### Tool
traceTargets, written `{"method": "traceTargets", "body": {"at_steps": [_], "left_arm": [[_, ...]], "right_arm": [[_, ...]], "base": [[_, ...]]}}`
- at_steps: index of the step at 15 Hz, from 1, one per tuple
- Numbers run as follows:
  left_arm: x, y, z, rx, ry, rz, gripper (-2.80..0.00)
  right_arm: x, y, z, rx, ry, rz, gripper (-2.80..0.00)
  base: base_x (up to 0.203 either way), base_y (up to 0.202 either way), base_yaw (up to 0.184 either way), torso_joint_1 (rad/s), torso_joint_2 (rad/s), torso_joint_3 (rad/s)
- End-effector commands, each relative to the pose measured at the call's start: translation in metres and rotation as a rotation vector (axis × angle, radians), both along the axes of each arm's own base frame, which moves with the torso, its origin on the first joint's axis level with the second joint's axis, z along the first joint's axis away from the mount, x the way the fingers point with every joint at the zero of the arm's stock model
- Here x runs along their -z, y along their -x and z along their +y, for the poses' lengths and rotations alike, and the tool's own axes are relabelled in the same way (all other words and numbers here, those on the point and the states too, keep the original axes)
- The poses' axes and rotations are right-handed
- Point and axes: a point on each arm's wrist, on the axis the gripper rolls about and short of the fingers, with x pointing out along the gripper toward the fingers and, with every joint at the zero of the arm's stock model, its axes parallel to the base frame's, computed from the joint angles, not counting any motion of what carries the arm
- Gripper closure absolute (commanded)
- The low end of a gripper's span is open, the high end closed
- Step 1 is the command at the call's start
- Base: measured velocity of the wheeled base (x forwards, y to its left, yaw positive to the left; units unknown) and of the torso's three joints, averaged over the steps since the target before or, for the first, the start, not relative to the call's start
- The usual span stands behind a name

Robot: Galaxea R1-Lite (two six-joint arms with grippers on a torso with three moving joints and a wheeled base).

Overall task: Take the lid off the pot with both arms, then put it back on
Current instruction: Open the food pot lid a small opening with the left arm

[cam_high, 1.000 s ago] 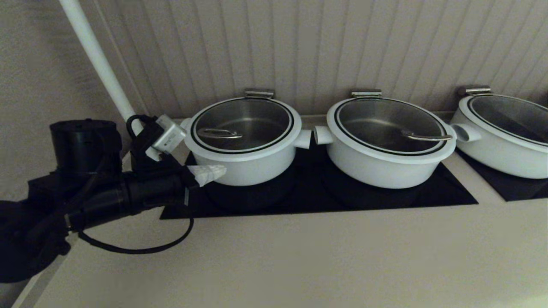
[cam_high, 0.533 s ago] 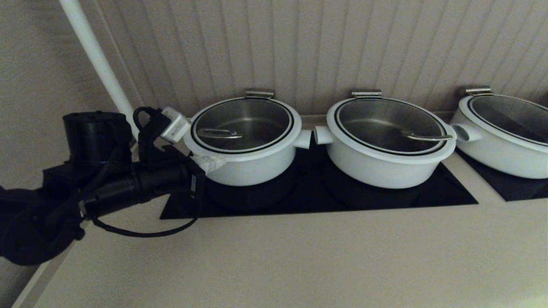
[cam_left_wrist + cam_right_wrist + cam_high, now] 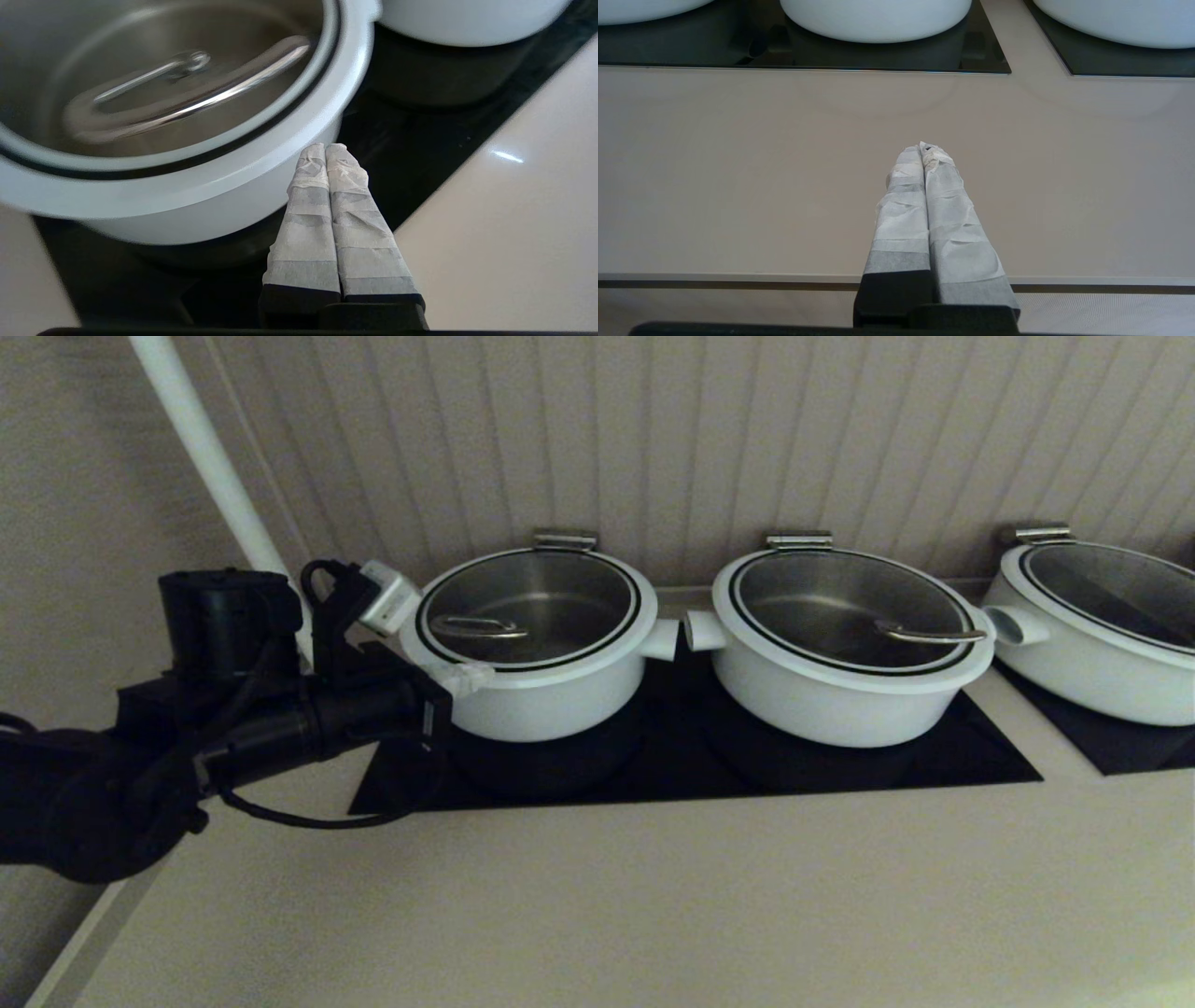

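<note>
The small white pot (image 3: 541,695) stands at the left end of a black cooktop (image 3: 840,765). The glass lid (image 3: 528,607) with its steel loop handle (image 3: 478,627) sits on it. My left gripper (image 3: 474,678) is shut and empty. Its white-wrapped tips are at the front left of the lid's white rim. In the left wrist view the shut gripper (image 3: 326,150) points at the pot's wall just under the rim (image 3: 261,158). My right gripper (image 3: 923,151) is shut and empty, low over the counter near its front edge, and does not show in the head view.
A wider tapered white pot (image 3: 840,686) with its own lid stands right beside the small one, stub handles nearly touching. A third pot (image 3: 1102,635) stands on a second black plate at the far right. A white pipe (image 3: 210,457) runs up the wall behind my left arm. The beige counter (image 3: 653,896) lies in front.
My left arm has moved forward and to the right, bringing the shut gripper from in front of the pot's left wall to the lid's rim. The pots and lids have not moved.
</note>
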Motion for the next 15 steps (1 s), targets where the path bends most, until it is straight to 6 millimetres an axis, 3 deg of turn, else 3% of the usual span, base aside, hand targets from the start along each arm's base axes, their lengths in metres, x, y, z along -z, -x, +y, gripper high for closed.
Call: {"method": "traceTargets", "body": {"at_steps": [1, 15], "left_arm": [[0.001, -0.003, 0.003, -0.009, 0.0, -0.001, 0.0], [0.001, -0.028, 0.005, -0.038, 0.003, -0.012, 0.0]], "right_arm": [[0.0, 0.0, 0.0, -0.001, 0.001, 0.002, 0.0], [0.0, 0.0, 0.0, -0.001, 0.001, 0.002, 0.0]], "base": [[0.0, 0.0, 0.0, 0.0, 0.0, 0.0], [0.0, 0.0, 0.0, 0.0, 0.0, 0.0]]}}
